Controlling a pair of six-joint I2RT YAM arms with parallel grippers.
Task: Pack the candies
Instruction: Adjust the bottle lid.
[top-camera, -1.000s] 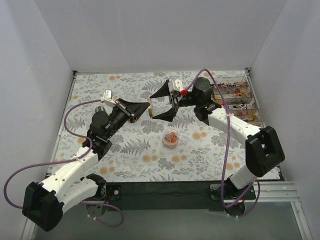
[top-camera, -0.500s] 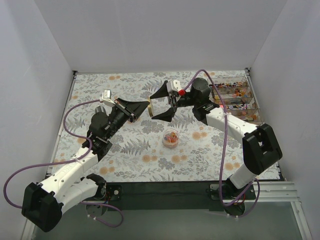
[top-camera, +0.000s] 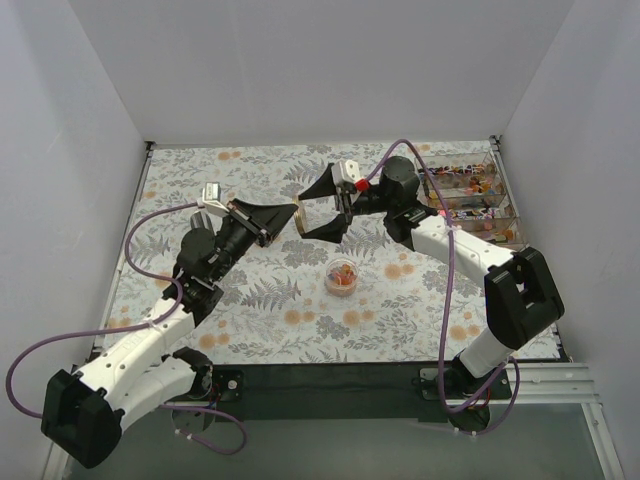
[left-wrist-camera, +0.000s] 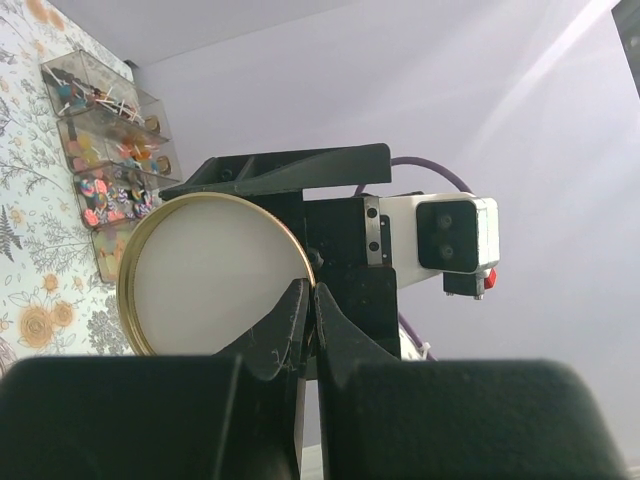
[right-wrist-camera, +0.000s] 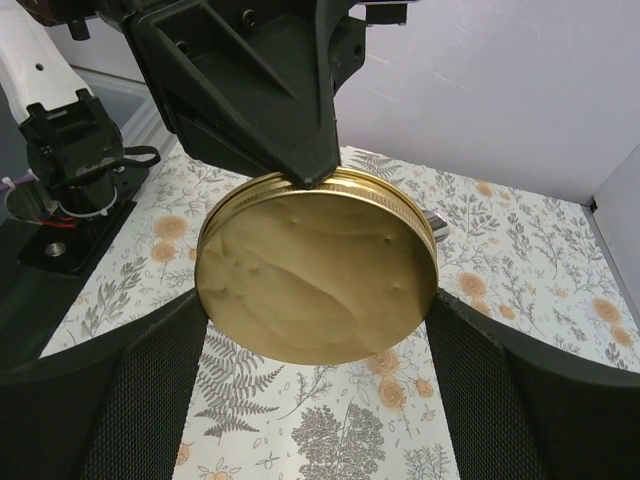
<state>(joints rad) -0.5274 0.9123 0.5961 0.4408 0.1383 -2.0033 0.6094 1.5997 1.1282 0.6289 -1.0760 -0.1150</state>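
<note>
The lid (right-wrist-camera: 315, 265) is gold metal, smooth with a dull sheen and faint dents. The fingers (right-wrist-camera: 110, 400) flanking it are matt black plastic. The table cover (right-wrist-camera: 330, 440) below looks matt and printed.

Lid (right-wrist-camera: 315, 275) seemingly filling right gripper's (top-camera: 305, 216) gap
</note>
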